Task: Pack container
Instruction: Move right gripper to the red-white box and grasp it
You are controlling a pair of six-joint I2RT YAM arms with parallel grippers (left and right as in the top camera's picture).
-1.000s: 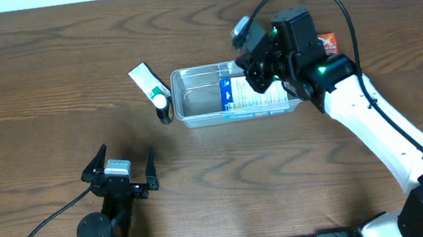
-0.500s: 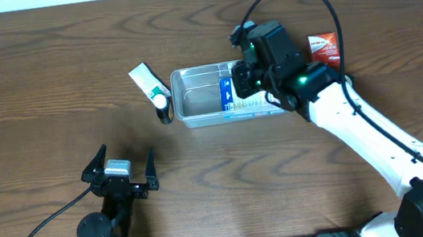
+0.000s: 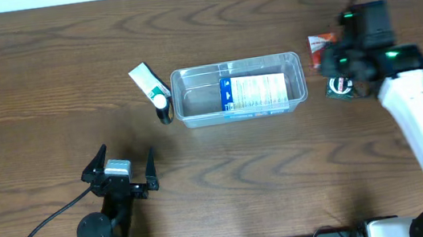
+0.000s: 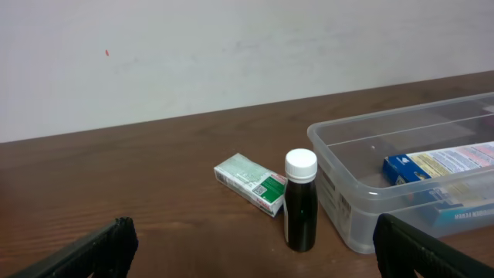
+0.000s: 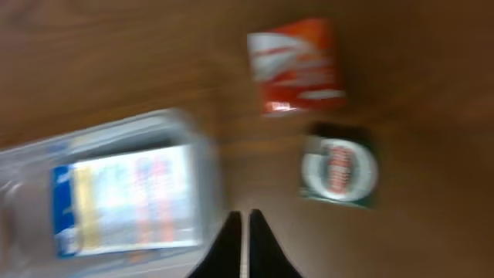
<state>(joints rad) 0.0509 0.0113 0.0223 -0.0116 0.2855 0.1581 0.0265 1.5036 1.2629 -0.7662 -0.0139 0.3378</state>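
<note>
The clear container [image 3: 193,96] lies at the table's middle with a blue and white box [image 3: 253,91] in its right half; both also show in the left wrist view, container [image 4: 347,154] and box [image 4: 440,166]. My right gripper [image 3: 347,60] is shut and empty, above the table just right of the container, over a red-orange packet [image 3: 320,43] and a green packet with a round label [image 3: 340,86]. The blurred right wrist view shows its closed fingers [image 5: 241,232], the red-orange packet [image 5: 297,66] and the green packet [image 5: 340,166]. My left gripper [image 3: 121,172] is open and empty near the front edge.
A green and white box [image 3: 145,82] and an upright dark bottle with a white cap [image 3: 163,104] sit just left of the container. The left wrist view shows the box [image 4: 251,181] and the bottle [image 4: 300,201] ahead of the open fingers [image 4: 255,247].
My right gripper has pulled away from over the container's right end and swung right, to above the two packets. The blue and white box stays in the container. The left arm has not moved.
</note>
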